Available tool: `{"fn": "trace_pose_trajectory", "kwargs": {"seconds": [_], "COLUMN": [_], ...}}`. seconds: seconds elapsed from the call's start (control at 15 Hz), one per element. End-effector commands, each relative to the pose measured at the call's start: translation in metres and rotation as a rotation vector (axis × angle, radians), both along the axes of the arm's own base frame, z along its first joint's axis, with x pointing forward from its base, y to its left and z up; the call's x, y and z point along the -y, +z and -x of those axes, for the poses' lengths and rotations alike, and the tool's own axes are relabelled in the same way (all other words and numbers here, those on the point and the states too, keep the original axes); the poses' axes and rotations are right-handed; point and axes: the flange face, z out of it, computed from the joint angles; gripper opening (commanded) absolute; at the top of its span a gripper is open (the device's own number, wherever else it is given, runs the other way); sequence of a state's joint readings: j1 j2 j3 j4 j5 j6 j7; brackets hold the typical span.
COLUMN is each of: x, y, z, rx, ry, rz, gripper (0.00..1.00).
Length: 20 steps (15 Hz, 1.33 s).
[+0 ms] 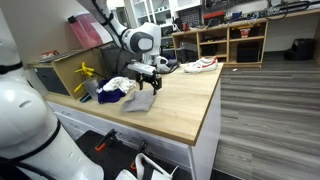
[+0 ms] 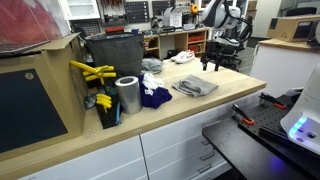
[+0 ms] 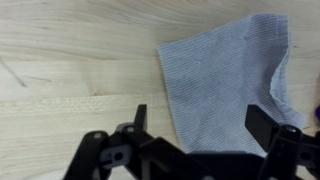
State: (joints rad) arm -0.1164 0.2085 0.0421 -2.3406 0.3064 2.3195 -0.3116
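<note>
A folded grey cloth (image 3: 225,75) lies flat on the wooden counter (image 3: 70,70); both exterior views show this grey cloth (image 1: 140,100) (image 2: 195,87) near the middle of the top. My gripper (image 3: 200,120) hovers above the cloth's far edge, open wide, with one finger (image 3: 140,116) over bare wood and the other (image 3: 262,122) over the fabric. Nothing is between the fingers. In both exterior views the gripper (image 1: 150,70) (image 2: 212,60) hangs a little above the counter, behind the cloth and not touching it.
A dark blue cloth (image 2: 155,97) and a white cloth (image 1: 118,84) lie beside the grey one. A metal can (image 2: 127,95), yellow tools (image 2: 90,72) and a black bin (image 2: 115,50) stand at one end. A pair of shoes (image 1: 200,65) sits at the far edge.
</note>
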Motion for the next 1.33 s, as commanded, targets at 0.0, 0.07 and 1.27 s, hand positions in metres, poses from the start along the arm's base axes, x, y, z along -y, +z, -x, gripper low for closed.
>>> {"fn": "trace_pose_trajectory", "kwargs": {"seconds": [0.0,0.07,1.27], "x": [-0.009,-0.010,-0.044], "y": [-0.004,-0.006,-0.021], "z": [0.015,0.019,0.010], "rx": [-0.009,-0.019,0.065], "ry": [0.016,0.020,0.135], "rz": [-0.010,-0.013,0.009], "gripper": [1.00,1.00,0.27]}}
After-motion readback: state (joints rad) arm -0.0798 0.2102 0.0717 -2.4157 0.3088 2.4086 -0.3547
